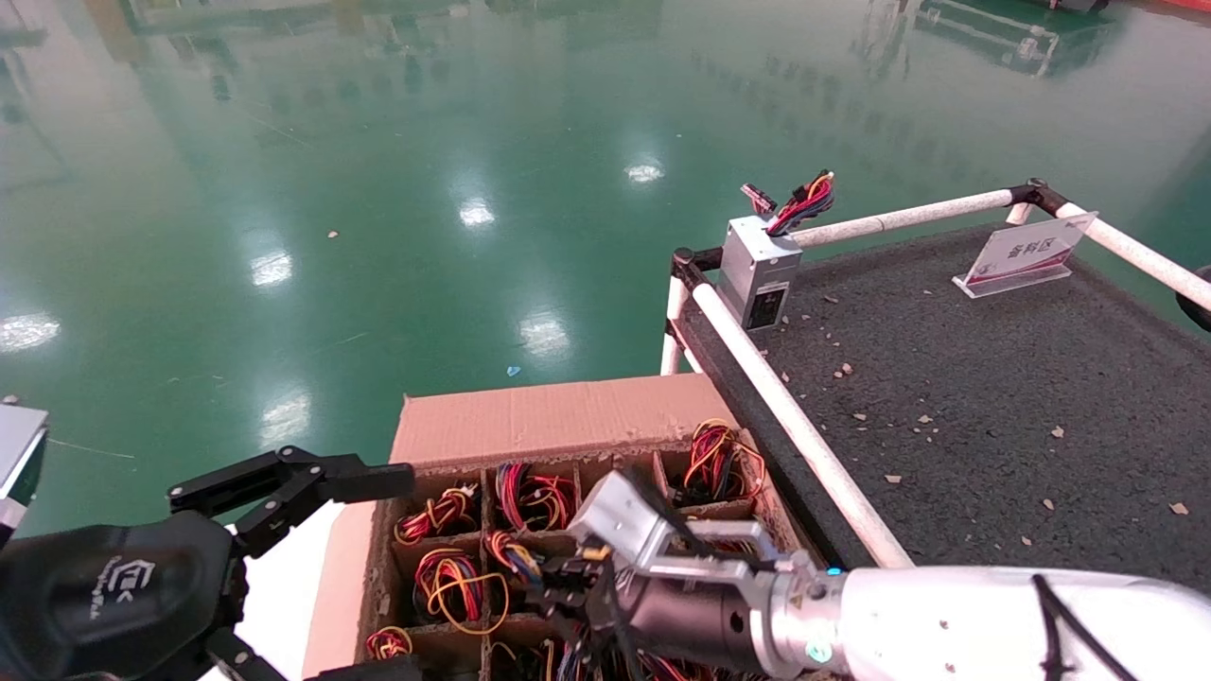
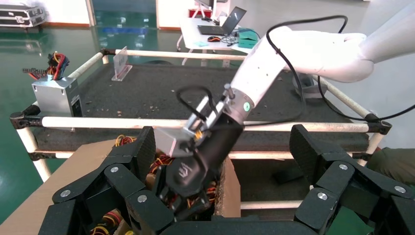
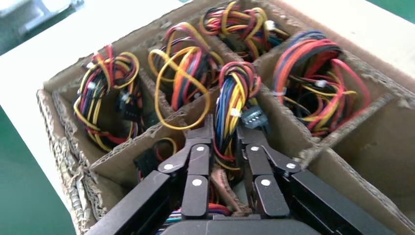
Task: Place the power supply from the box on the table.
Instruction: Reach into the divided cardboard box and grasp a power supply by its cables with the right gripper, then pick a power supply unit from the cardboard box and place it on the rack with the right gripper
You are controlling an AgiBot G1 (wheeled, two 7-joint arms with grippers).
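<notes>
Power supply (image 3: 230, 105) stands wires-up in box (image 3: 293, 127), right gripper (image 3: 226, 142) fingers pinching its wire bundle.

Factory or workshop hall, glossy green epoxy floor (image 1: 378, 189) at twelve o'clock, pipe-framed table (image 1: 993, 397) at two o'clock, office desk with laptop (image 2: 222, 27), flight case (image 2: 17, 14)

I can't see the power supply bodies in the box (image 3: 63, 147): only wire bundles (image 3: 235, 98) show above the dividers. The head view's lower edge cuts off the box's near cells, and my right gripper (image 1: 568, 591) hides there.
</notes>
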